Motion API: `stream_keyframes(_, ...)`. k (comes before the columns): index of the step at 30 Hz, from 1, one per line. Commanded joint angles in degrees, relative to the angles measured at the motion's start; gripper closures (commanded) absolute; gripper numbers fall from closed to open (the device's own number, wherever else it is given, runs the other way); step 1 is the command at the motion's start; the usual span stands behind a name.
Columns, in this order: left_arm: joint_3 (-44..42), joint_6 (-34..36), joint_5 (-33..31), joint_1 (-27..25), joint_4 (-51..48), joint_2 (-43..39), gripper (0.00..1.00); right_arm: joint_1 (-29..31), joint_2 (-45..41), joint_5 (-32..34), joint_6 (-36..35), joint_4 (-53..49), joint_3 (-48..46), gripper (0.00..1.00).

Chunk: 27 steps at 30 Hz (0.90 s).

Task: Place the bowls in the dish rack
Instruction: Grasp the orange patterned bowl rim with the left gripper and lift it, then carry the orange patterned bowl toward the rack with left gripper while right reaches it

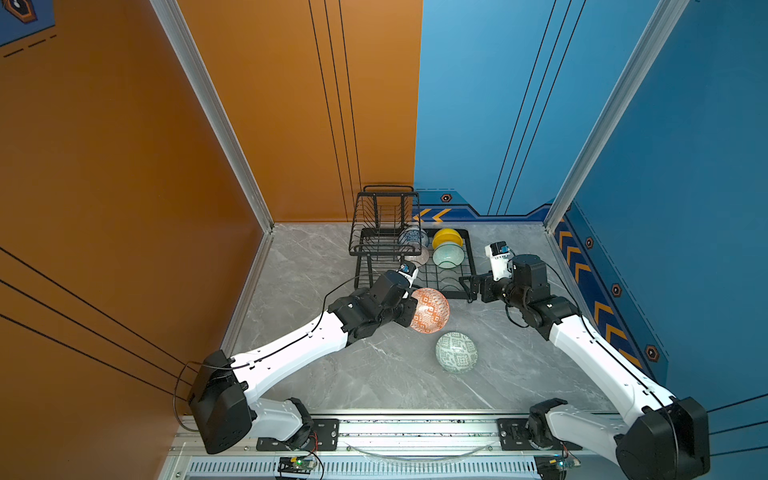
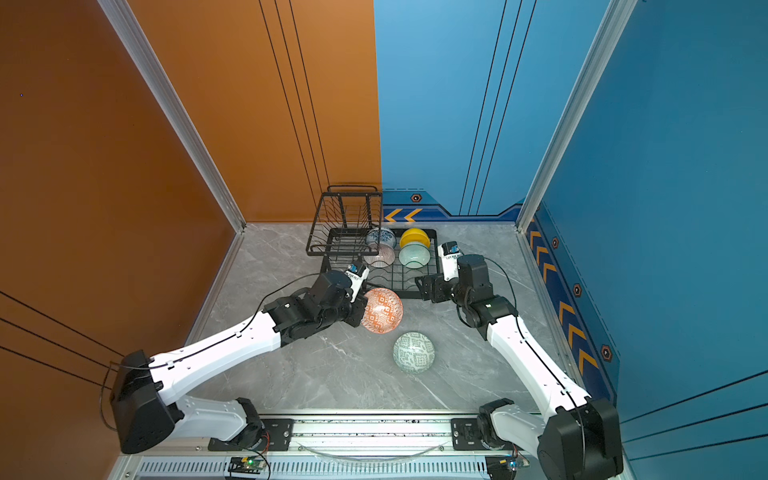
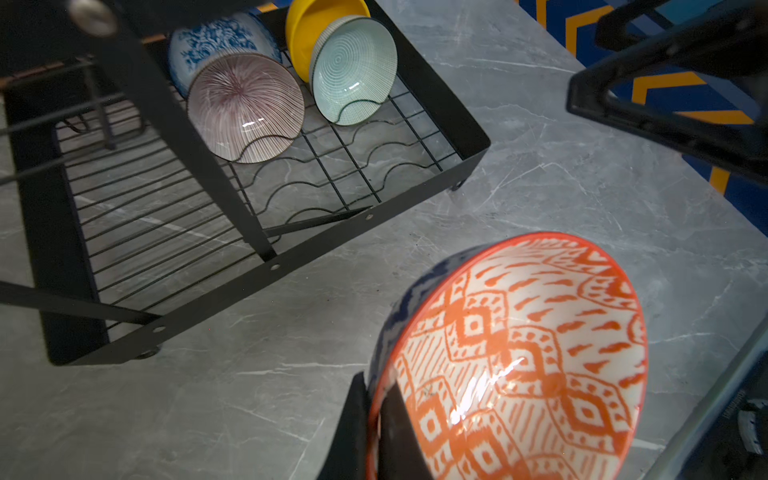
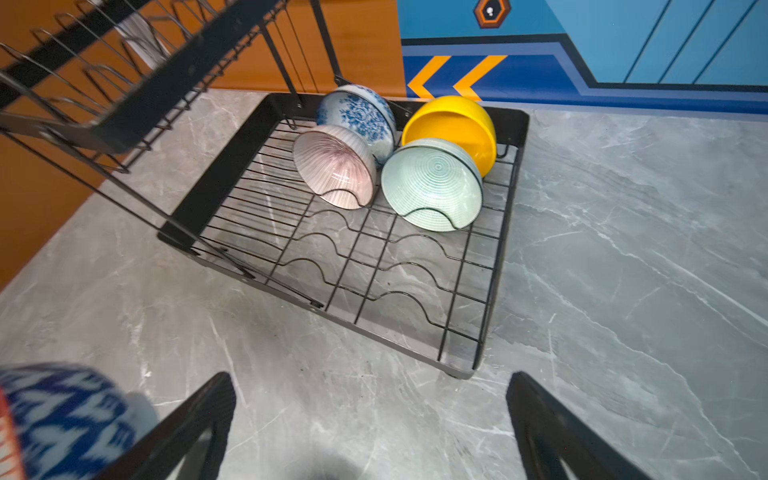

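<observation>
My left gripper [image 3: 374, 399] is shut on the rim of the orange-white geometric bowl [image 1: 430, 310] [image 3: 519, 357], which hangs tilted on edge just in front of the dish rack [image 1: 471, 253] [image 3: 449, 108]. On the rack's lower grid stand the blue-white floral bowl [image 3: 220, 41], the pinkish striped bowl [image 3: 245, 106], the yellow bowl [image 3: 307, 29] and the mint bowl [image 3: 353, 70], all on edge at the back. The green-white patterned bowl [image 1: 456, 351] lies on the table in front. My right gripper [image 4: 370, 378] stands open and empty at the rack's front right corner.
The rack's raised upper basket tier [image 1: 386, 220] overhangs its left part. The rack's front wire slots [image 4: 395, 274] hold nothing. An orange wall [image 1: 124, 208] closes the left side and a blue wall [image 1: 685, 208] the right. The grey marble table [image 1: 332, 374] ends at a metal rail [image 1: 415, 428] in front.
</observation>
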Motion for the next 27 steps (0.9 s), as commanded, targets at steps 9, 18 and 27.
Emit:
stream_keyframes(9, -6.85, -4.24, -11.94, 0.42, 17.97, -4.84, 1.00, 10.78, 1.64, -4.78, 3.15, -5.28, 7.93, 0.00)
stream_keyframes(18, -8.34, -4.56, -12.49, 0.72, 21.41, -6.19, 1.00, 14.48, 6.78, -1.25, 3.76, -5.14, 9.85, 0.07)
stream_keyframes(27, -9.49, -4.29, -11.10, 0.81, 23.50, -6.24, 1.00, 15.46, 9.95, 2.52, 7.93, -1.19, 9.76, 0.28)
